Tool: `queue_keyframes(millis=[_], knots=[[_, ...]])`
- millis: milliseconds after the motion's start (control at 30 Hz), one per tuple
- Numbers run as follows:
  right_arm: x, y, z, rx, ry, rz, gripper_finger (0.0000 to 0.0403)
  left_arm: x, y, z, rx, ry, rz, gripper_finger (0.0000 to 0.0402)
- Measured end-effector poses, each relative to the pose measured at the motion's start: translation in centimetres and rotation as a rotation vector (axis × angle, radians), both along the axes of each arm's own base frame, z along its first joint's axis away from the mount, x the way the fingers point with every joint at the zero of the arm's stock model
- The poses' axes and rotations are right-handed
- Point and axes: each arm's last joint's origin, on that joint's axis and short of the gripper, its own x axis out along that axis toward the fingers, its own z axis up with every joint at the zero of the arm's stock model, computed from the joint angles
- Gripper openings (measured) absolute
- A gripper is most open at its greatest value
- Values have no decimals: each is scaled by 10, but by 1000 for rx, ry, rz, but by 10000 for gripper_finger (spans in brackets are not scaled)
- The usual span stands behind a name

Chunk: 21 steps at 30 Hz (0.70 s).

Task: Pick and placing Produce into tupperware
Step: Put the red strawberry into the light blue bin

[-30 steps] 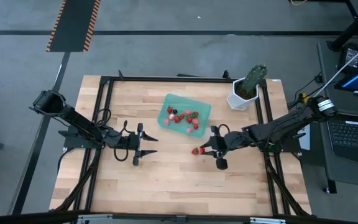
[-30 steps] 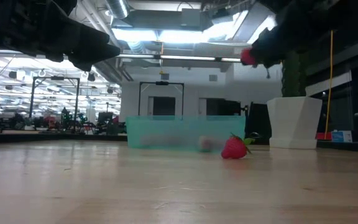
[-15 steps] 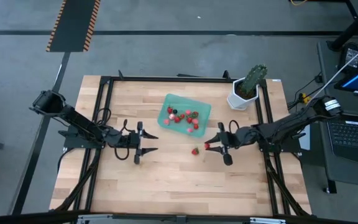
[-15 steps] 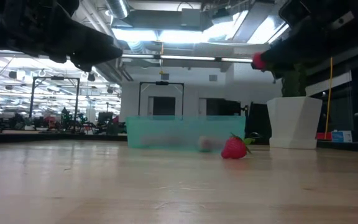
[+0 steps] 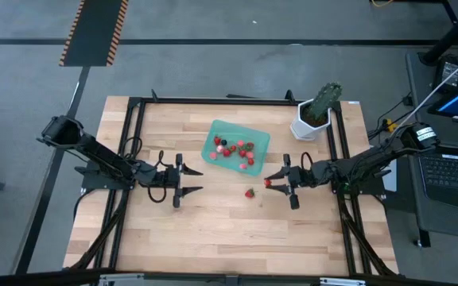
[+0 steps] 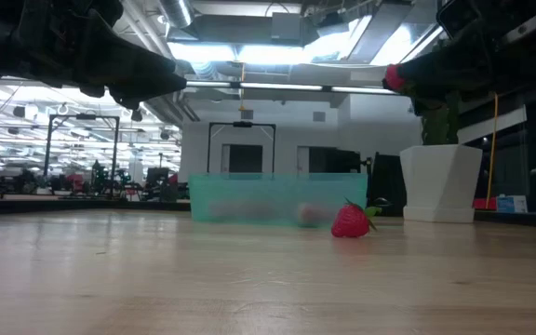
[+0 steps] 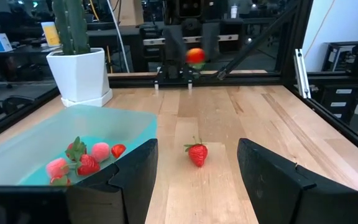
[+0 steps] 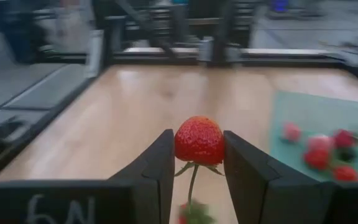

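Nearest the front edge of the tabletop, the loose strawberry (image 5: 250, 193) is lying on the bare wood by itself, green top showing, just short of the tupperware's (image 5: 259, 136) front side. Level with it and to its right, the right gripper (image 5: 269, 183) is hanging above the table with its fingers (image 8: 159, 163) partly closed on a held strawberry (image 8: 199, 140), pinching the red body across its widest part, stalk dangling below. On the left half of the tabletop, the left gripper (image 5: 195, 179) is waiting above the wood, fingers (image 7: 129, 174) spread wide and holding nothing.

Farther back, the teal tupperware is sitting near the middle of the table and holding about a dozen berries (image 5: 230, 148), red and pale pink with one dark one. Beyond it, at the back right corner, the cactus (image 5: 324, 102) is standing in its white pot (image 5: 306, 125).

The berries are looking very light and small, probably smooth-skinned and inclined to roll or squirt sideways under a hard squeeze. A gentle pinch across the fat middle, as the right gripper is doing, is likely the safest hold; the leafy top looks too flimsy to grasp.
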Motion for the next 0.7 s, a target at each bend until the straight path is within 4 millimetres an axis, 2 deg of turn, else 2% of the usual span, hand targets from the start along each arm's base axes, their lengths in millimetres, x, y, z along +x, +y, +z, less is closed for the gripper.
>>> queue_keyframes(millis=[367,533,700], knots=[[0,-14,-1,-13,-7,-397,114,0,0,0,0,0,-3,215],[3,-20,0,-12,29,-453,114,0,0,0,6,1,-4,215],[18,-32,7,-25,151,-450,114,0,1,0,7,0,4,215]])
